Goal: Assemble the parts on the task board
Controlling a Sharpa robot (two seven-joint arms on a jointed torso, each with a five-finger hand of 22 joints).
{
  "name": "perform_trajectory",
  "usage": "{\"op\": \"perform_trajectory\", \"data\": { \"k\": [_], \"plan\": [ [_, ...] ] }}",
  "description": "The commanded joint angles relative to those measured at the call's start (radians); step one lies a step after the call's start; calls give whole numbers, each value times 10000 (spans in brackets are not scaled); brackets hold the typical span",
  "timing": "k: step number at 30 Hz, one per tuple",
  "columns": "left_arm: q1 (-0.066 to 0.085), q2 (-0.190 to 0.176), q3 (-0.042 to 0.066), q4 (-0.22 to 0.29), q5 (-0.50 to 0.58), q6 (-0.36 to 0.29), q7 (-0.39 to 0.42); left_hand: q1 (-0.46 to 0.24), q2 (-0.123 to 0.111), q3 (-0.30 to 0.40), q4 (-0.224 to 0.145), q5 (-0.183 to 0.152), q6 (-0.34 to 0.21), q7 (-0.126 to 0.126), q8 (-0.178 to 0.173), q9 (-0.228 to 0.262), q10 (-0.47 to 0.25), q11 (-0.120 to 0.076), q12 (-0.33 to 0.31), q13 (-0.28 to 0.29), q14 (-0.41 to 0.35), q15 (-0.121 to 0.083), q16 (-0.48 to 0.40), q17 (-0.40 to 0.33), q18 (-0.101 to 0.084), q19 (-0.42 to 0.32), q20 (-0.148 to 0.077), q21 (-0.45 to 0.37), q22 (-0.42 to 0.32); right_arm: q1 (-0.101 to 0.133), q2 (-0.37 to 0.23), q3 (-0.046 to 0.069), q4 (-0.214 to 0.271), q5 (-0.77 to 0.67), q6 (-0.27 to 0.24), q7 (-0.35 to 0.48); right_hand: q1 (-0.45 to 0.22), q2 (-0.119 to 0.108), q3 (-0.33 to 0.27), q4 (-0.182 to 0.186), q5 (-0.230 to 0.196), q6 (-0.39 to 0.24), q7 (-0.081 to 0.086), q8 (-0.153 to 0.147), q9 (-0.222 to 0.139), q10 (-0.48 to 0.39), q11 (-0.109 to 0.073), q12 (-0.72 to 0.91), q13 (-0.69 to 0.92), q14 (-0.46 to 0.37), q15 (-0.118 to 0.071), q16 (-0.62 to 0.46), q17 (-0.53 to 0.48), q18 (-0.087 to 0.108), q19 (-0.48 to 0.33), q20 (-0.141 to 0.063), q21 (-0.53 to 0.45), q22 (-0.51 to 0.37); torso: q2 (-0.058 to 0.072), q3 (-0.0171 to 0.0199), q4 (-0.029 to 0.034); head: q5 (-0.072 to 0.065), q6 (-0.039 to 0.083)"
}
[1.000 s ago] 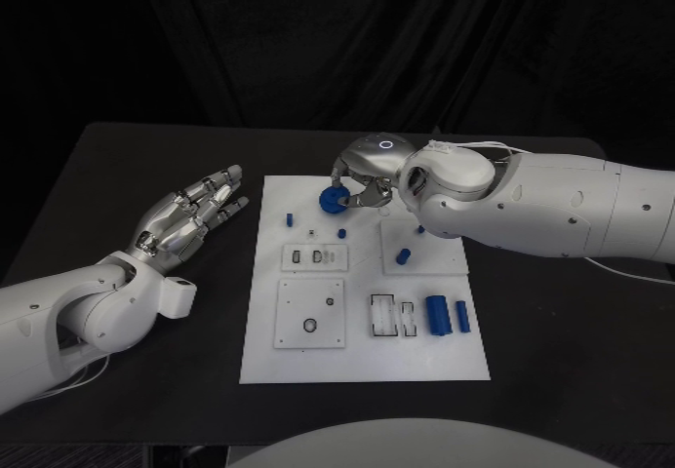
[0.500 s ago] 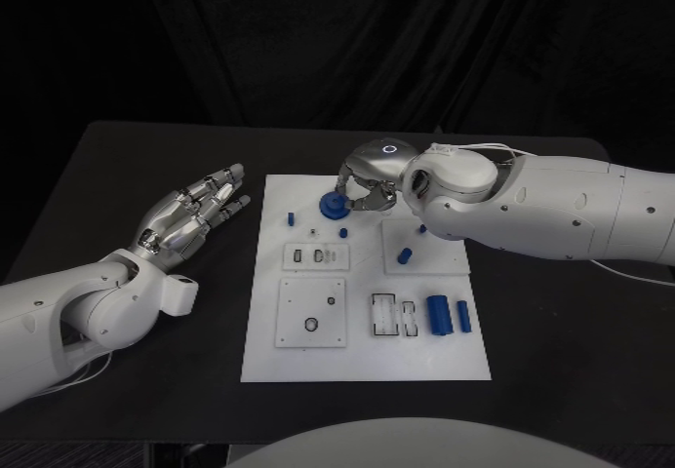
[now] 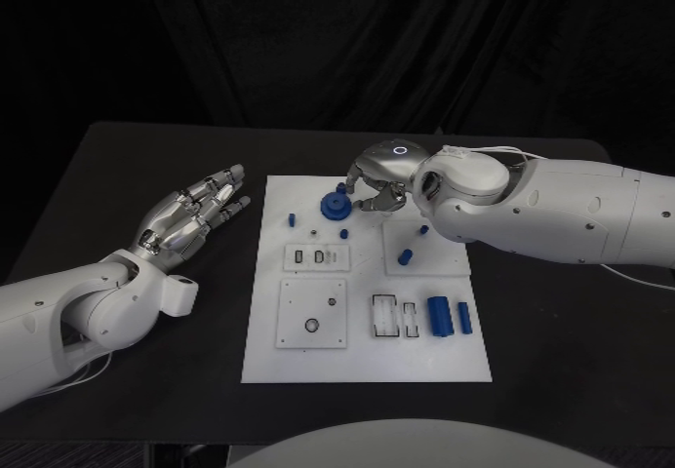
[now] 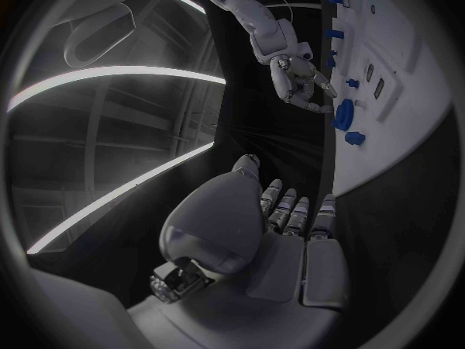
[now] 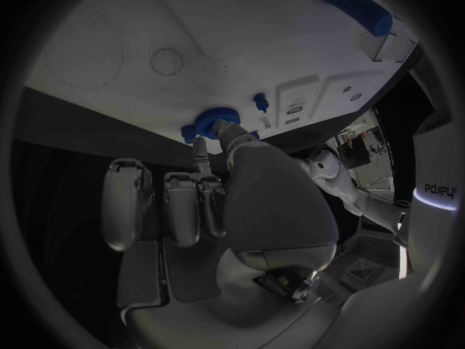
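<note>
Since the earlier frame the right hand (image 3: 377,185) had shifted a little toward the board's far right, so that the blue gear (image 3: 335,205), which had been under its fingers, now lay uncovered just beside them. In the right wrist view the fingers (image 5: 198,202) were spread and held nothing; one fingertip sat against the gear (image 5: 215,121) or just short of it, and I could not tell which. The gear lay flat near the far edge of the board (image 3: 282,363), left of its middle, with a small peg (image 3: 343,233) just nearer the robot. The left hand (image 3: 190,216) hovered over the desk (image 3: 127,166) off the board's left edge, palm sideways, fingers apart and empty.

Judging by its look, the gear was a light, stiff plastic piece, unlikely to break but smooth enough to slip. The toothed rim offered the best purchase, pinched across opposite sides; its raised hub seemed too small for a sure hold. The cylinders (image 3: 438,314) lay near the board's near right corner.
</note>
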Motion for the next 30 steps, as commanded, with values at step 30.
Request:
{"op": "perform_trajectory", "data": {
  "k": [30],
  "plan": [
    [10, -54, 7, 70, -11, 60, 1247, 125, -35, 85, -26, 56, 25, 93, 62, 14, -9, 73, 32, -2, 9, 66, 66, 14, 197, 20, 77, 45, 7, 490, -4523, -62, 2363, -28, -750, -609, -415, 16, -587, 856, -2112, -327, -47, -750, -941, 1023, -59, 26, 2635, 887, -30, -214, 2163, 1, 114, -41, -107, 1861, -1, -11, -40, -5, 6]
  ]
}}
